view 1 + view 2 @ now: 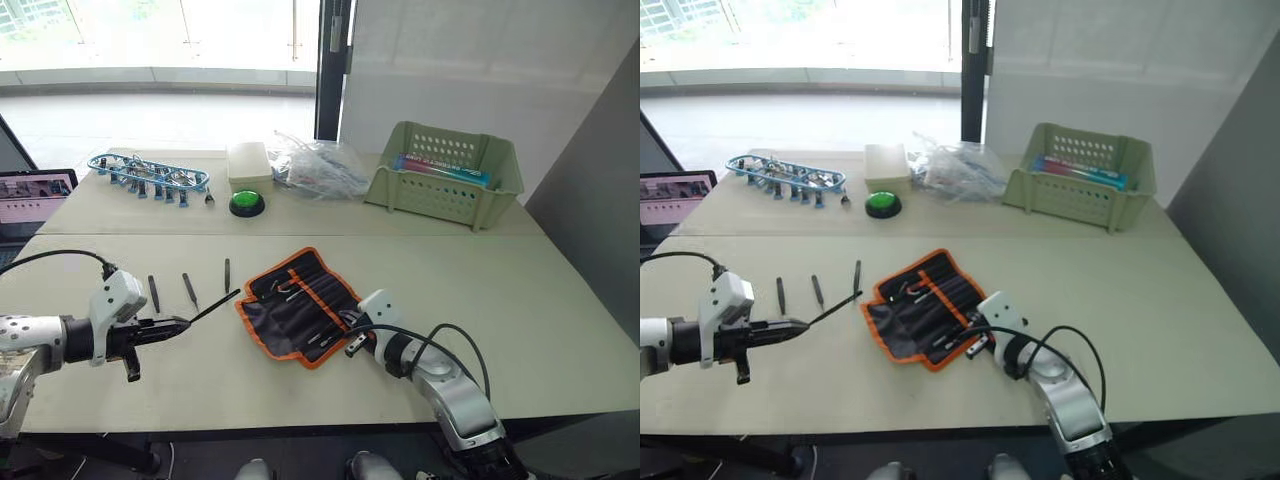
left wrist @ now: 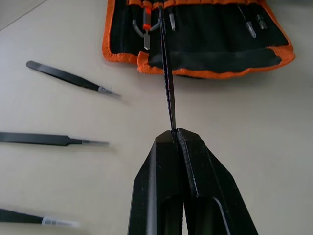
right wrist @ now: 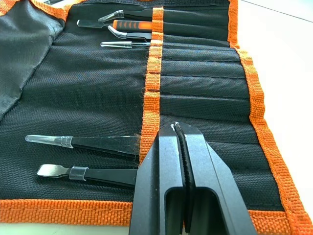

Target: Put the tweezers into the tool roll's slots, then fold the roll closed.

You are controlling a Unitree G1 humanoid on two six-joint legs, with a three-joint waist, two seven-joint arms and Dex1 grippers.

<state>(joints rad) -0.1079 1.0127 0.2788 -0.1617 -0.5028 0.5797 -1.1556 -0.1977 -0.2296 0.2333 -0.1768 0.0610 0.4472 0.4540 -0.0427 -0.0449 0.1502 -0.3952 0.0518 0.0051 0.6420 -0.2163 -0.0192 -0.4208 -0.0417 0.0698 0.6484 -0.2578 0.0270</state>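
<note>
Left pincer (image 1: 172,326) grips one tweezer (image 1: 215,306), handle end aimed at the open roll (image 1: 296,304). Right pincer (image 1: 977,341), closed, pins the roll's edge. Line up with a free slot; slide slowly.

You can only partly see the slotted tools' handles (image 3: 205,105) inside the tool roll (image 3: 88,88); one loose tweezer (image 2: 29,218) is blurred and cut off.

We are seeing a black tool roll (image 1: 298,305) trimmed in orange, black tweezers (image 1: 154,292) lying on the pale counter (image 1: 560,300), a green button (image 1: 246,203) and a pale green basket (image 1: 446,175) at the far side.
</note>
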